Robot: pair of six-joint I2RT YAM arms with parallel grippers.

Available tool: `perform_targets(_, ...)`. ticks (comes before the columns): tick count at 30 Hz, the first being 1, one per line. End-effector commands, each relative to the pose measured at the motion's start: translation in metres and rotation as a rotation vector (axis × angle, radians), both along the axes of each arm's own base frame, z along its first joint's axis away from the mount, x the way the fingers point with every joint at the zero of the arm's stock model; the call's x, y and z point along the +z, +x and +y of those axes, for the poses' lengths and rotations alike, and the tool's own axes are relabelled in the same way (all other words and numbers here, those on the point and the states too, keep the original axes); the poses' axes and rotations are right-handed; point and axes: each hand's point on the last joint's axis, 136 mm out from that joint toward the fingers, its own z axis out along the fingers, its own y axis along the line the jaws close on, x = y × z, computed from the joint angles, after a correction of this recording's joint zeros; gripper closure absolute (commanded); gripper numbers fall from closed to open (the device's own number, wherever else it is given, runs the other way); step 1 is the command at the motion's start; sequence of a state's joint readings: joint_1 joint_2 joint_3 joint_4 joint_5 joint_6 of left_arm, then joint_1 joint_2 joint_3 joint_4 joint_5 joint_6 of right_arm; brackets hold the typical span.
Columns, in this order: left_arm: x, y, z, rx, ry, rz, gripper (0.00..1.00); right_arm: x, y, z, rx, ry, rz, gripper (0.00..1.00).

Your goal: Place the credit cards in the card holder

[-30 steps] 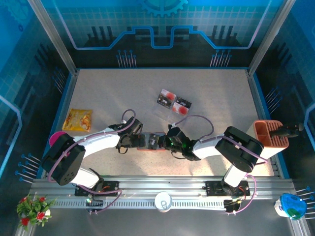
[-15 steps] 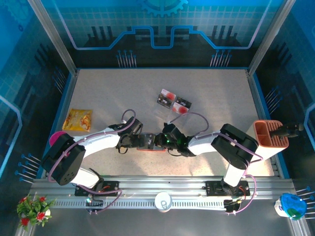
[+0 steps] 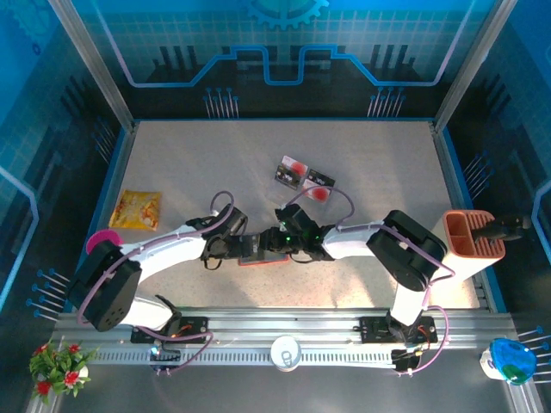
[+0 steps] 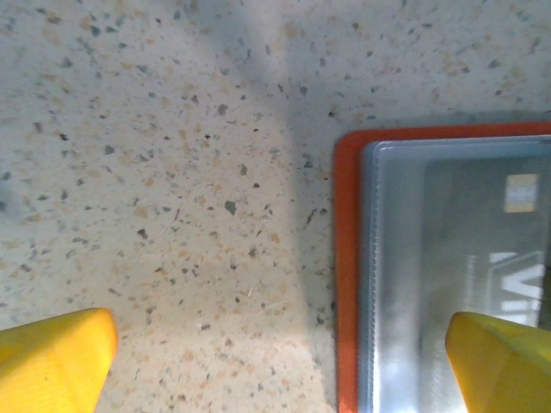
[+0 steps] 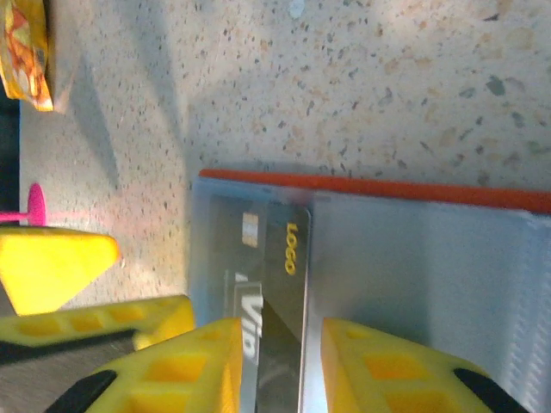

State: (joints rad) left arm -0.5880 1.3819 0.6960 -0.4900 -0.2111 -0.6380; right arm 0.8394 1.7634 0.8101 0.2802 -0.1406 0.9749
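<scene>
From above, the card holder point(image 3: 255, 261) lay open and flat toward the near side of the table point(image 3: 387, 163). The left gripper point(image 3: 234, 249) and right gripper point(image 3: 272, 243) met over it. Four credit cards point(image 3: 294, 172) lay farther back, well apart from it, with bare surface all round.

In the left wrist view, that gripper stood spread wide, clasping nothing, one fingertip over the holder's clear pocket and the other over the table. A card point(image 4: 495, 232) sat under the clear pocket point(image 4: 400, 258).

In the right wrist view, the jaws stood slightly parted astride that card's end, gripping nothing. We judged the cards light, stiff and slick (best pinched at a short edge), and the holder soft and apt to slide unless pinned.
</scene>
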Motion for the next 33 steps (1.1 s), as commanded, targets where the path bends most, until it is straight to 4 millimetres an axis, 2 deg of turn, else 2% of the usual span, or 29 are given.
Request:
perform_targets(1,0.022,0.005,0.000,0.049,-0.043,-0.023,0.01,0.022,-0.003,-0.005,0.095,-0.035,-0.039,0.69)
perform_targets(3,0.024,0.007,0.003,0.077,-0.051,-0.024,0.01,0.023,-0.006,-0.007,0.127,-0.066,-0.050,0.71)
perform_targets(4,0.023,0.007,0.006,0.091,-0.046,-0.018,0.01,0.030,-0.002,-0.003,0.142,-0.065,-0.070,0.74)
perform_targets(8,0.016,0.005,0.018,0.133,0.005,0.011,0.01,0.030,-0.001,0.004,0.201,-0.087,-0.082,0.87)
perform_targets(10,0.010,0.002,0.024,0.153,0.036,0.033,0.01,0.028,-0.001,0.010,0.233,-0.096,-0.083,0.92)
perform_targets(16,-0.001,-0.005,0.036,0.194,0.087,0.066,0.01,0.017,-0.001,0.021,0.290,-0.124,-0.075,0.99)
perform_targets(23,-0.007,-0.011,0.043,0.224,0.110,0.077,0.01,0.004,-0.002,0.024,0.317,-0.143,-0.056,1.00)
perform_targets(33,-0.030,-0.012,0.033,0.183,0.100,0.148,0.01,-0.013,-0.009,0.028,0.356,-0.183,-0.014,1.00)
